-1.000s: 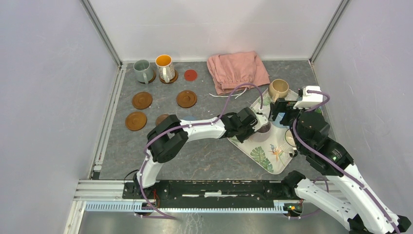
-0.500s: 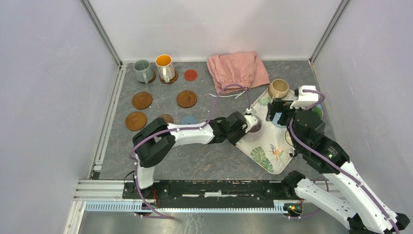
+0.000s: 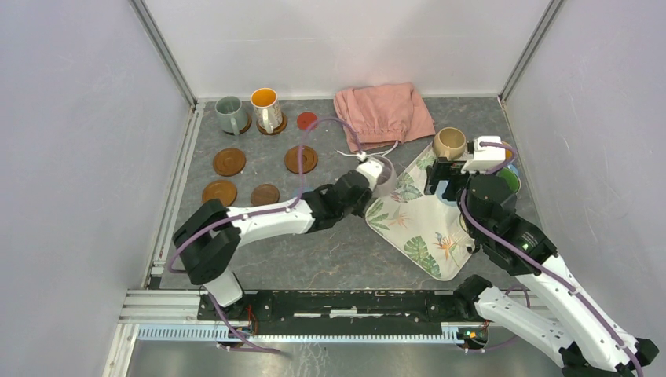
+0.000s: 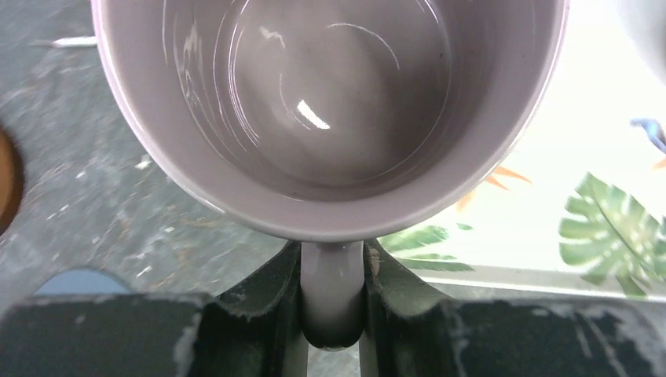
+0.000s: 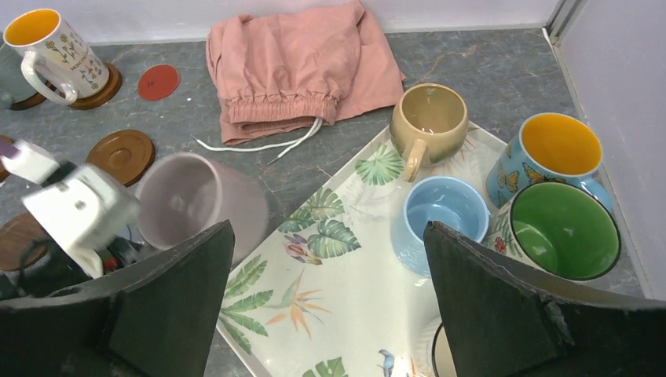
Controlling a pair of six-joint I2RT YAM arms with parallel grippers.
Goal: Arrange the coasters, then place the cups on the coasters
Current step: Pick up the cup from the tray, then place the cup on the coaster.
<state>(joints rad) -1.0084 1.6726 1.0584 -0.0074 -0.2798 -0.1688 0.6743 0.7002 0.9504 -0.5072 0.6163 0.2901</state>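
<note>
I count seven cups in plain sight, plus the rim of an eighth at the bottom edge of my right wrist view. My left fingers are clenched on the handle of the lilac cup. It hangs at the left edge of the leaf-patterned tray, half over the grey tabletop. The cup is tipped. Its long axis slants, with the mouth turned up and back toward my left wrist and the base toward the tray. The handle points straight into my grip.

A beige cup, a light blue cup, a butterfly cup with an orange inside and a green-inside cup stand upright on or beside the tray's far right part. At the back left, a grey-green cup and an orange-inside flowered cup stand upright. Each sits on its own brown coaster.

There are eight coasters. Two are those under the cups, and four bare brown coasters lie flat in two rows. One red coaster lies near the pink cloth, and one blue coaster peeks out below my left wrist.

My right fingers are spread wide above the tray, holding nothing.
</note>
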